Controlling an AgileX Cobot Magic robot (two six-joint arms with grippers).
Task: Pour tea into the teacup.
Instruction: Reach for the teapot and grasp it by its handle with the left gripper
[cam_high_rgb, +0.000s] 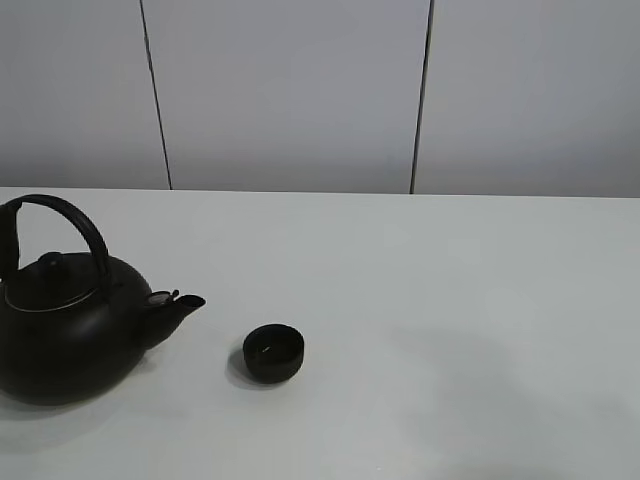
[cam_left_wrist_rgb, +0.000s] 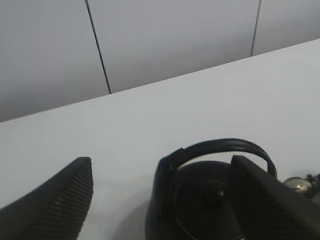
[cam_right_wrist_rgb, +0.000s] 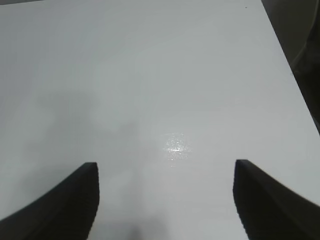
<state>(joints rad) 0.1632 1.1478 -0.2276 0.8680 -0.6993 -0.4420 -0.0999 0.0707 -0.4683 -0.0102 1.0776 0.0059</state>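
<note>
Exterior high view puts the teapot (cam_high_rgb: 70, 330) at about 8 o'clock on the table (cam_high_rgb: 450, 300), its spout (cam_high_rgb: 180, 303) pointing toward 3 o'clock. The teacup (cam_high_rgb: 273, 352) stands near it, apart, at roughly 4 o'clock from the spout tip. A tiny glint shows inside the cup, but I cannot tell whether it is tea. Neither arm appears in this view. At the left wrist, the left gripper (cam_left_wrist_rgb: 161, 164) has its jaws well apart over the pot, and the arched handle (cam_left_wrist_rgb: 220, 145) lies in the gap, partly behind one finger and not clamped. The right gripper (cam_right_wrist_rgb: 166, 166) is also spread wide, over bare tabletop, holding nothing. The step in hand looks like taking the handle. A good grasp would centre the arch between the pads and close at its crown, so the heavy pot hangs level and does not swing. The lift should stay low, and the tilt slow once the spout is over the small cup, since overshoot looks easy. The surface is plain, matte white with a soft sheen. Behind it, at 12 o'clock, stands a pale panelled wall (cam_high_rgb: 290, 90) with two dark seams (cam_high_rgb: 155, 100).
</note>
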